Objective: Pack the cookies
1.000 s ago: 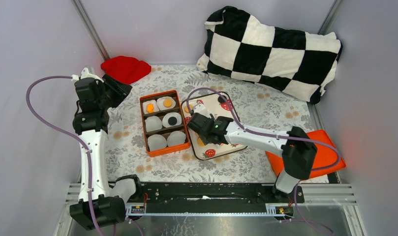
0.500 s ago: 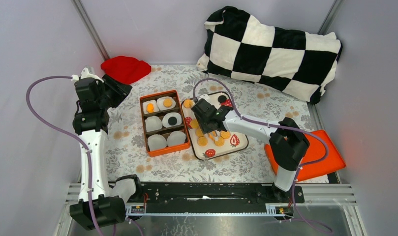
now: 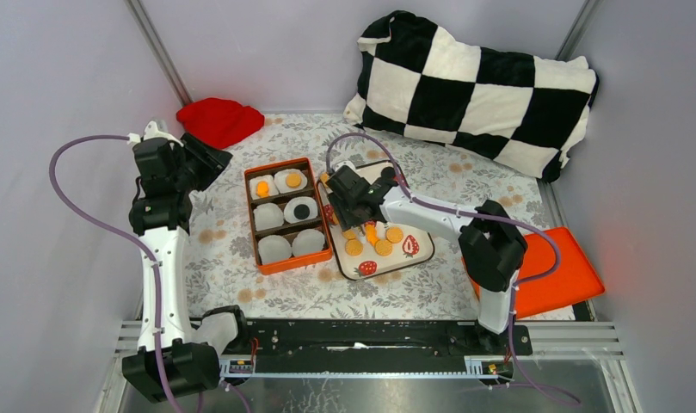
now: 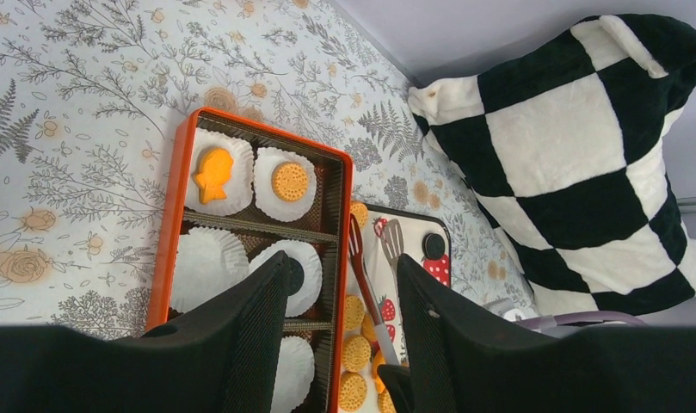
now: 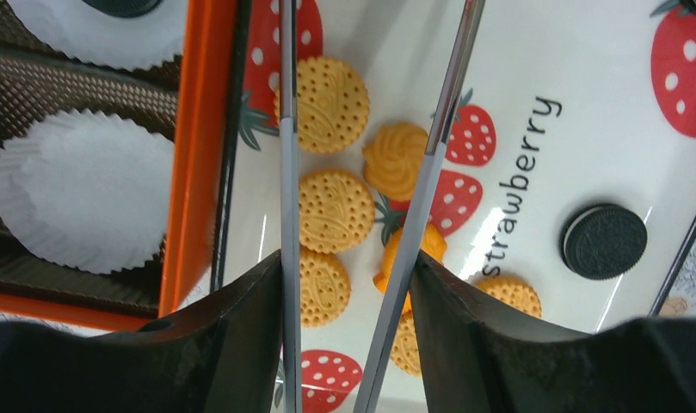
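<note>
Orange-golden cookies (image 5: 335, 209) scattered on strawberry-print tray (image 3: 419, 252), beside orange box (image 3: 251, 225) of white paper cups (image 3: 274, 249). Right gripper (image 3: 353, 212) over the tray, jaws apart, tongs straddling one cookie. Left gripper (image 4: 340, 323) raised, open, empty.

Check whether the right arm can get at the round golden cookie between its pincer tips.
Probably yes: the right pincer hangs open right over the round cookie on the strawberry tray, nothing covering it.
</note>
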Controlling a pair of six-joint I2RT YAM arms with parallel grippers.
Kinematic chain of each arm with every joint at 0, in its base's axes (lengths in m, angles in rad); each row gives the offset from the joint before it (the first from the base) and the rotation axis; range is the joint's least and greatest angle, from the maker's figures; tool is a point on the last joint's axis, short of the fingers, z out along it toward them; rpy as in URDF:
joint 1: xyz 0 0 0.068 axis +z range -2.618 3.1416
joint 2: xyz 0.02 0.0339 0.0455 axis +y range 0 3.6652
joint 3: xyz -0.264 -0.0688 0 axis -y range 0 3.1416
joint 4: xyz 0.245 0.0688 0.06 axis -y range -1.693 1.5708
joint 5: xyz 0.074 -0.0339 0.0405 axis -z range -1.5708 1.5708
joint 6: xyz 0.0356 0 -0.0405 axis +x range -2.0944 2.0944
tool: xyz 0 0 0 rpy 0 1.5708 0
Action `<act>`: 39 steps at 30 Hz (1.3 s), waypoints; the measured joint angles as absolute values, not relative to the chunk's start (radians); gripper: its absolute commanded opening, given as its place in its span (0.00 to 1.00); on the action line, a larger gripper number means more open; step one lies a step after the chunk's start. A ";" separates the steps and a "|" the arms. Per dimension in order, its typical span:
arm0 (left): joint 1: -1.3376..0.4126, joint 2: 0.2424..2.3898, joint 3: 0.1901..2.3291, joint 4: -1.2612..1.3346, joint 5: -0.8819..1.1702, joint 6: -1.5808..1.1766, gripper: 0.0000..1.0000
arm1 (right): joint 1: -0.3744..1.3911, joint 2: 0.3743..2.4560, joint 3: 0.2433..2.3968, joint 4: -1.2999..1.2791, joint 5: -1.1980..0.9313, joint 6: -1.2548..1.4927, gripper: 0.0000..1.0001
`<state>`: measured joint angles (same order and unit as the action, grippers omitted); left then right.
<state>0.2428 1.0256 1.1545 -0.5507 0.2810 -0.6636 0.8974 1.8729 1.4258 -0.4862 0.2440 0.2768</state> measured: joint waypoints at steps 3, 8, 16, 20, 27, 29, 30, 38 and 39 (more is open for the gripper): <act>0.243 1.026 1.151 -0.550 0.281 -0.663 0.54 | 0.897 1.906 1.469 -0.484 0.245 0.274 0.52; 0.243 1.026 1.147 -0.550 0.281 -0.664 0.54 | 0.894 1.940 1.499 -0.487 0.241 0.269 0.32; 0.243 1.026 1.145 -0.549 0.281 -0.663 0.53 | 0.889 1.935 1.502 -0.491 0.224 0.265 0.09; 0.243 1.026 1.146 -0.549 0.281 -0.664 0.52 | 0.890 1.855 1.486 -0.503 0.220 0.273 0.05; 0.243 1.071 1.171 -0.553 0.281 -0.680 0.46 | 0.941 1.623 1.478 -0.542 0.244 0.290 0.02; 0.243 1.087 1.171 -0.554 0.281 -0.683 0.46 | 0.975 1.604 1.499 -0.550 0.245 0.292 0.02; 0.243 1.092 1.171 -0.556 0.275 -0.685 0.47 | 0.995 1.604 1.510 -0.550 0.243 0.293 0.03; 0.243 1.089 1.261 -0.599 0.201 -0.679 0.50 | 1.140 1.757 1.618 -0.596 0.170 0.294 0.04; 0.243 1.087 1.272 -0.598 0.200 -0.678 0.50 | 1.161 1.792 1.641 -0.605 0.164 0.292 0.04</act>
